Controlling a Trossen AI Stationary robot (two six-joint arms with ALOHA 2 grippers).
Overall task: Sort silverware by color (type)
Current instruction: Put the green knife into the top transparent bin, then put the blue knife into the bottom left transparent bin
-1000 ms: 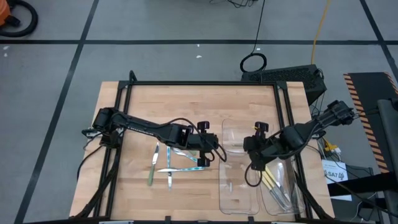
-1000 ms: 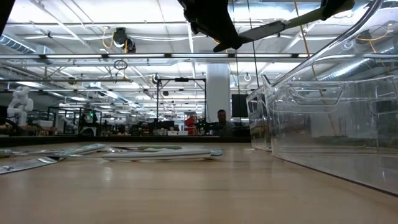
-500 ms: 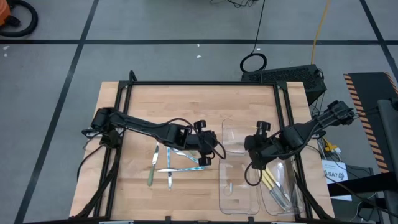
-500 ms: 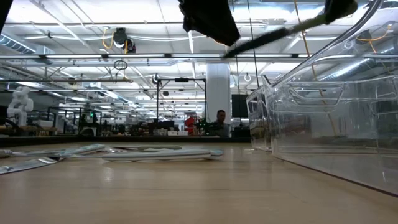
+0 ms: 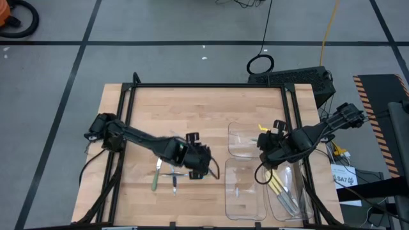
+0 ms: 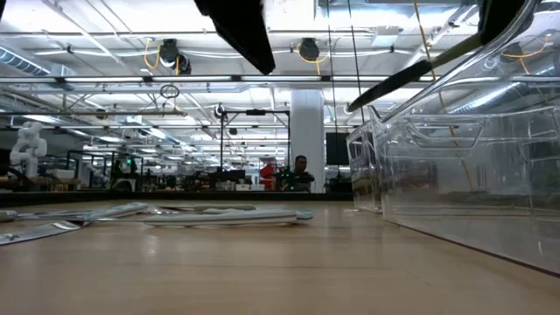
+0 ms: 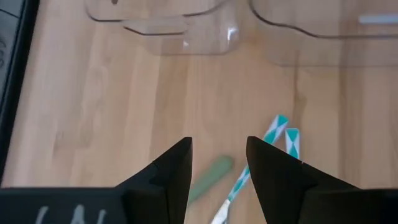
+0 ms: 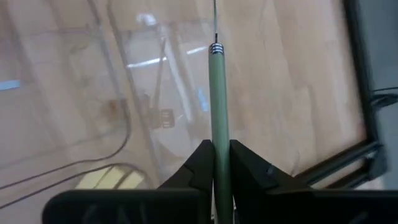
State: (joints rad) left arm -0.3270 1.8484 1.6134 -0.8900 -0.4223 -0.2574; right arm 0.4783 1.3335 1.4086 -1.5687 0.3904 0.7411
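Note:
My right gripper is shut on a green-handled utensil above the far clear tray. In the low view the utensil slants down from my right gripper, high over the table. My left gripper hangs open over the loose silverware lying flat on the table left of the trays. Beyond its fingers lie a green handle and two blue-and-white striped handles. Nothing is between those fingers. My right gripper pinches the utensil's green handle between its two fingers, which lie across it. The handle runs forward past the fingertips to a ringed metal end. The utensil is lifted clear, slanting above the trays; its other end is hidden behind the gripper.
Three clear trays stand at the table's right: the far one, a near middle one and a near right one holding yellow-handled utensils. A black frame borders the table. Bare wood lies at the far left.
My left gripper has opened and let go of the green-handled utensil that both grippers held. It has drawn back toward the table's left and near edge, over the loose silverware. My right gripper has kept the utensil and gone a little toward the far edge, over the far tray.

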